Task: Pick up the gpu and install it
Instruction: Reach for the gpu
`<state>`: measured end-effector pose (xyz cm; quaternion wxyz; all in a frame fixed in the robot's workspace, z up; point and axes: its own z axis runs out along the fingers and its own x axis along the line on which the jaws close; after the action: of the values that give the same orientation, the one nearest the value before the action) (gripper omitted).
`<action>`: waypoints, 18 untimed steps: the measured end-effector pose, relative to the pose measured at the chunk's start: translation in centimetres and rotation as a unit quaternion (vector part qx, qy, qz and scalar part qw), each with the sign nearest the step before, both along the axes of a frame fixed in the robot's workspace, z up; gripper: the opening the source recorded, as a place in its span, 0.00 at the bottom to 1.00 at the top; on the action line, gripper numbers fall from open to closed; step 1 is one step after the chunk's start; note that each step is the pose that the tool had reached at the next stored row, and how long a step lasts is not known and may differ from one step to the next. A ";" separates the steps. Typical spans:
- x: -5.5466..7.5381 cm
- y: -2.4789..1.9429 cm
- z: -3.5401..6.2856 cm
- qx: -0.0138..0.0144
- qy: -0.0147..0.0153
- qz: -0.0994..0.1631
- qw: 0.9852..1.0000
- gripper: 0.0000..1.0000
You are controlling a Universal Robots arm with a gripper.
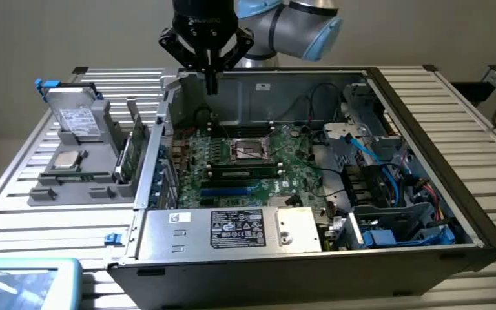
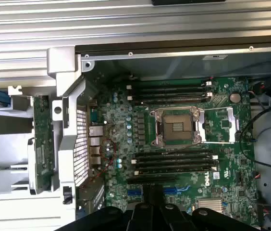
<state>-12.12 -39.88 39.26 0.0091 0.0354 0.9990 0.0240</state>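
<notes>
Hovers with tool (image 1: 211, 89) pinched shut and empty over motherboard. Leaves gpu (image 1: 132, 150) on edge in gray holder (image 1: 75, 184) beside case, untouched. Pickup not begun; likely calls for opening and crossing over.

Over to the exterior view: perched high and set back, angled down across the slatted table (image 1: 24, 213) onto the open computer case (image 1: 420, 129). Wide enough to take in the whole case, the grey parts stand (image 1: 75, 174) at the exterior view's left, and the arm (image 1: 299, 22) above the far wall. Now the wrist view: mounted just behind the gripper (image 2: 150, 214), aimed straight down into the case, far nearer. Common ground between the two: the motherboard (image 2: 121, 120), the CPU socket (image 2: 178, 126) near its middle, the memory slots (image 2: 174, 161) beside it, plus the case wall next to the stand and a strip of the table beyond.
</notes>
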 end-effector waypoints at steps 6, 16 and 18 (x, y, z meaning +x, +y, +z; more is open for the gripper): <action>0.0 0.00 0.00 0.000 0.000 0.000 1.000 0.12; -2.5 0.00 -0.01 0.001 0.000 0.000 1.000 0.12; -3.4 0.00 -0.02 0.003 0.000 0.000 1.000 0.12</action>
<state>-15.53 -39.88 39.24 0.0092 0.0355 0.9990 0.0267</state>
